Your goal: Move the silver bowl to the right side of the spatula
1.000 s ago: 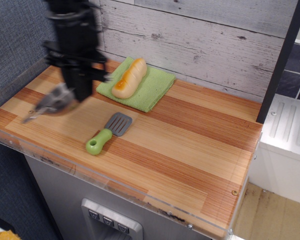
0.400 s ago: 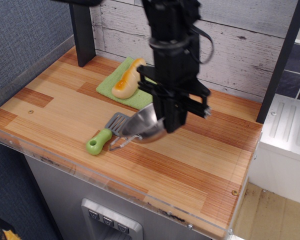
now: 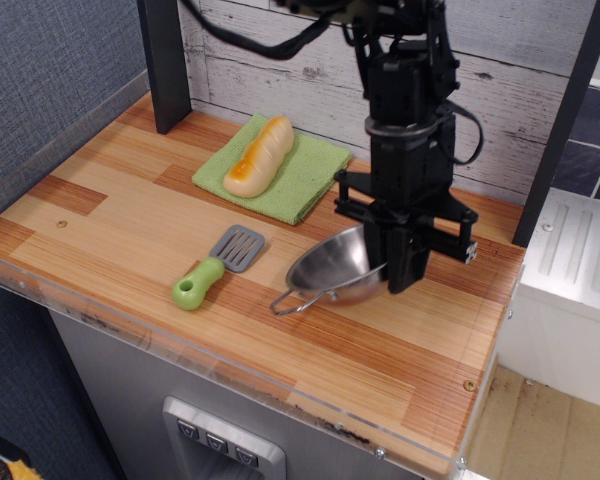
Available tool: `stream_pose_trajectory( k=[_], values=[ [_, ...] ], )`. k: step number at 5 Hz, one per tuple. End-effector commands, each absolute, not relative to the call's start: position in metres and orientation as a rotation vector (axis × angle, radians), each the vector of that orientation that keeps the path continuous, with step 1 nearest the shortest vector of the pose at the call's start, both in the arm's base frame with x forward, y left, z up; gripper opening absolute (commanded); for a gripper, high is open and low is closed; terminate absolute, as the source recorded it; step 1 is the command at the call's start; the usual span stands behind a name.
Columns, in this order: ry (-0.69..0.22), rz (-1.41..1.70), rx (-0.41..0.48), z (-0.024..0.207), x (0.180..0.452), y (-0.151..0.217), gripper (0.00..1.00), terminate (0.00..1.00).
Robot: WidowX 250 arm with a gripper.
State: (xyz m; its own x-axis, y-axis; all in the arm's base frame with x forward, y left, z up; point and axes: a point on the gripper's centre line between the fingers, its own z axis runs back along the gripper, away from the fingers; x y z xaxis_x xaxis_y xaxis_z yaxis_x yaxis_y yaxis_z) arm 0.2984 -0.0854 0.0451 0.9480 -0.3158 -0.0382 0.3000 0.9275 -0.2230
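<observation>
The silver bowl [image 3: 332,270] is tilted, its far right rim held by my gripper [image 3: 398,272]. Its near edge and wire loop handle [image 3: 293,301] rest on or hover just over the wooden counter. It is to the right of the spatula [image 3: 218,264], which lies flat with its grey slotted blade pointing back and its lime-green handle toward the front edge. A small gap separates bowl and spatula. My gripper comes down from above and is shut on the bowl's rim.
A green cloth [image 3: 305,180] with a bread loaf [image 3: 258,156] lies at the back, behind the spatula. A dark post [image 3: 165,65] stands at the back left. The counter's front edge has a clear plastic lip [image 3: 230,375]. A white-plank wall runs behind.
My gripper carried the bowl from the counter's left side, over the spatula, to its right side. The bowl is now lower, near the counter. The spatula and cloth have not moved.
</observation>
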Motion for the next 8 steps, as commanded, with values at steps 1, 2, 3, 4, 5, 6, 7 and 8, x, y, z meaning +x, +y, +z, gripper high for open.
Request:
stream_pose_trajectory(
  k=[1, 2, 3, 4, 5, 6, 7, 8],
  values=[
    [0.096, -0.394, -0.236, 0.034, 0.288, -0.085, 1.00, 0.00],
    [0.064, -0.447, -0.234, 0.045, 0.282, -0.091, 1.00, 0.00],
    [0.035, -0.459, -0.243, 0.059, 0.283, -0.087, 1.00, 0.00],
    [-0.057, -0.381, -0.274, 0.097, 0.283, -0.062, 1.00, 0.00],
    [-0.151, -0.226, -0.261, 0.143, 0.269, -0.018, 1.00, 0.00],
    [-0.196, -0.067, -0.215, 0.163, 0.254, 0.023, 1.00, 0.00],
    [-0.188, -0.055, -0.194, 0.159, 0.258, 0.049, 1.00, 0.00],
    [-0.134, -0.114, -0.100, 0.147, 0.269, 0.062, 1.00, 0.00]
  ],
)
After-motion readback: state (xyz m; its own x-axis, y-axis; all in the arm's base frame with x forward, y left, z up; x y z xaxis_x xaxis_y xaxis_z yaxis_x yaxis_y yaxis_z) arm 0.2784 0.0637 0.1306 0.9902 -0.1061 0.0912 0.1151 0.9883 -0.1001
